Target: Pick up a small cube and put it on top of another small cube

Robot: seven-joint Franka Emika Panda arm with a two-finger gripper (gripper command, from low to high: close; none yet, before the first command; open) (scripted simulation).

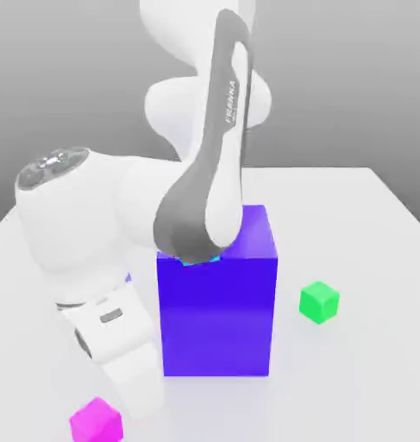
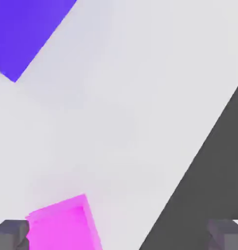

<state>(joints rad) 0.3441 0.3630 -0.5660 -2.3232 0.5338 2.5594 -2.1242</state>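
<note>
Hand view has my fingers spread wide, with the magenta cube just beside one, off-centre. Closing from here could shove it aside. Across the table, the blue block stands between it and the green cube, risking a collision.

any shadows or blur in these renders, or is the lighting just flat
Exterior view: soft, even light; the blue block has a brighter top than front, and the green cube casts only a faint shadow. Hand view: the magenta cube has soft edges with a pink glow on the white table.
</note>
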